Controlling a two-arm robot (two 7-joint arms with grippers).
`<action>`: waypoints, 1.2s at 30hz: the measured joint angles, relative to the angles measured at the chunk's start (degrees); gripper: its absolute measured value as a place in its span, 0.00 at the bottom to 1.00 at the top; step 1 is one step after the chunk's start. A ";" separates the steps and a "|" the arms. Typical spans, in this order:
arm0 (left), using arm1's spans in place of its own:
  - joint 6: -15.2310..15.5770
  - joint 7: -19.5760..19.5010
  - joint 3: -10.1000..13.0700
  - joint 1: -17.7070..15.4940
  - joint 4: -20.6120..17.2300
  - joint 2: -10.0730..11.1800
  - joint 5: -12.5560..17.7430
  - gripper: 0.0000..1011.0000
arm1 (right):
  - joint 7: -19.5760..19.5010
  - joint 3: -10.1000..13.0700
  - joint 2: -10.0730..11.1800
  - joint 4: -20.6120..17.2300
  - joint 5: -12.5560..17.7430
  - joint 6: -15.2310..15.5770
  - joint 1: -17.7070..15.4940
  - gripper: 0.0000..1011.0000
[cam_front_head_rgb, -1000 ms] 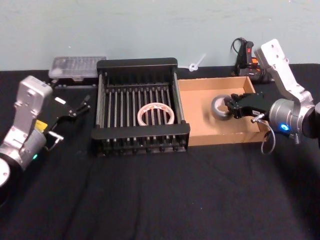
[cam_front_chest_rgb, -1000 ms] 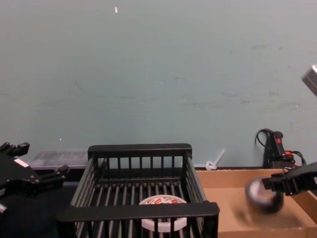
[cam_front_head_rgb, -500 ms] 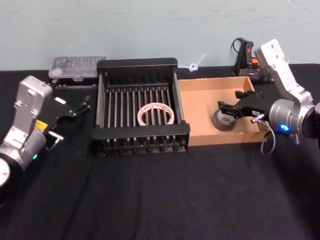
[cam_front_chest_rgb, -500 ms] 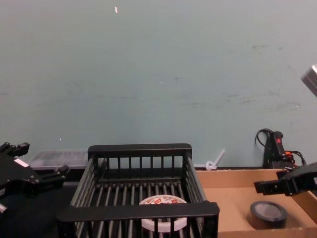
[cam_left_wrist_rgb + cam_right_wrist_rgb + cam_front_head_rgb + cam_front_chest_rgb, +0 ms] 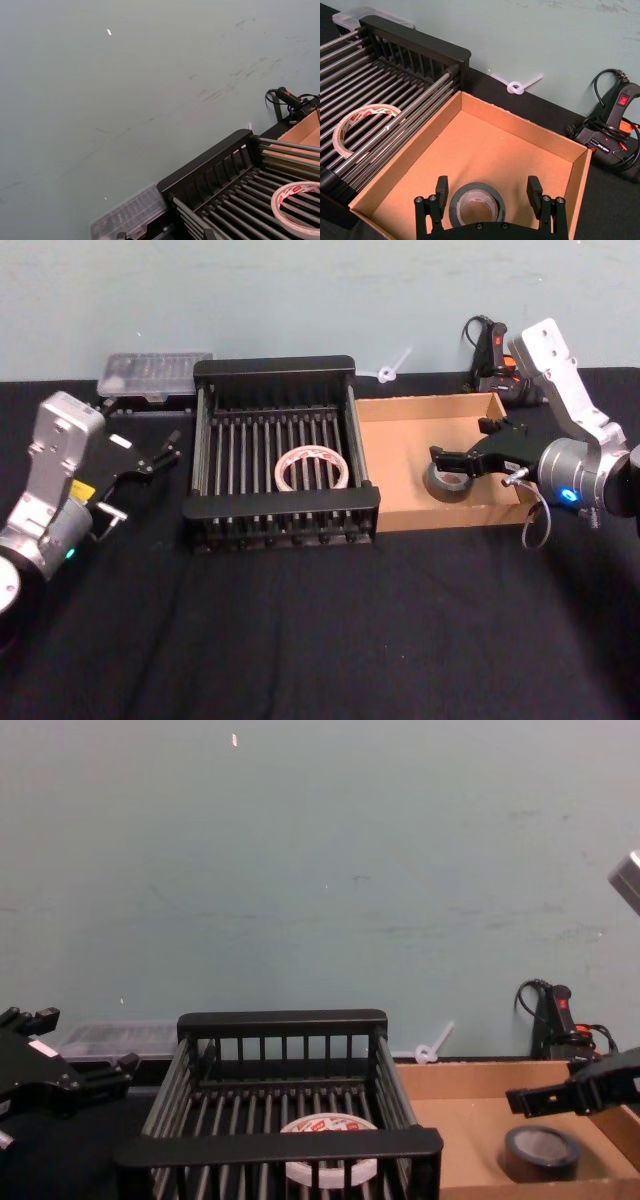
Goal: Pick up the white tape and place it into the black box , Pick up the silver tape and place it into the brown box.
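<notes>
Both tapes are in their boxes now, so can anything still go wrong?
Maybe. The right gripper hangs open right over the silver tape in the brown box; pulling back low, a finger could nudge the roll or catch the wall. The white tape in the black box looks safe.

white tape (image 5: pixel 299 209) cut by frame edge; clear case (image 5: pixel 131 215) blurred in left wrist view

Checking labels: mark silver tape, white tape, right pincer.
silver tape (image 5: pixel 477 207), right wrist view, top face.
white tape (image 5: pixel 311 469), head view, ring's near edge.
right pincer (image 5: pixel 488 191), right wrist view, midway between fingertips.
</notes>
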 joint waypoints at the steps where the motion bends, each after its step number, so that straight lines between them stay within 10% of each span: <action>1: 0.00 0.00 0.00 0.00 0.00 0.00 0.00 0.99 | 0.00 0.00 0.00 0.00 0.00 0.00 0.00 0.99; 10: 0.00 0.00 0.00 0.00 0.00 0.00 0.00 0.99 | -4.68 1.99 -0.97 -2.17 -2.06 -0.13 -2.01 0.99; 21: 0.00 0.00 0.00 0.00 0.00 0.00 0.00 0.99 | -13.61 4.44 -1.77 -5.59 -8.96 -13.48 -8.44 0.99; 36: 0.00 0.00 0.00 0.00 0.00 0.00 0.00 0.99 | -12.49 6.69 -0.99 -7.34 -10.71 -23.33 -16.35 0.99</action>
